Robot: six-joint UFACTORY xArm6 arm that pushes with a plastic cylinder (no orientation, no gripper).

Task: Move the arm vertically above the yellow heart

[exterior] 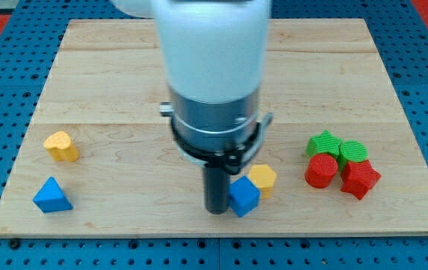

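- Where the light wooden tabletop (109, 75) meets the view's left side, the small yellow heart-shaped block (61, 146) lies flat on the bare wood, its two rounded lobes toward the view's top left and its narrower end toward the view's bottom right.
- The yellow heart stands alone, with nothing touching it; its top face is a bright yellow and its side wall a darker orange-yellow.
- Below it, nearer the view's bottom left corner, sits a blue triangular block (52, 196), apart from the heart.
- The arm's white and grey body fills the upper middle of the view, and the dark rod comes down from it; my tip (216, 211) rests on the wood near the bottom middle, well apart from the yellow heart and to its right.
- Just to the right of my tip, touching or almost touching the rod, is a blue block with angled faces (243, 196), and behind that, against it, a yellow block with flat sides (263, 178).
- At the view's right, four blocks bunch together: a green star-like block (324, 142), a green rounded block (354, 151), a red round block (320, 170) and a red star-like block (360, 178).
- No fingers exist on this arm, only the rod, so there is no width or hold to tell.
- No container shows; every block lies directly on the tabletop, which rests on a blue perforated base (4, 112).
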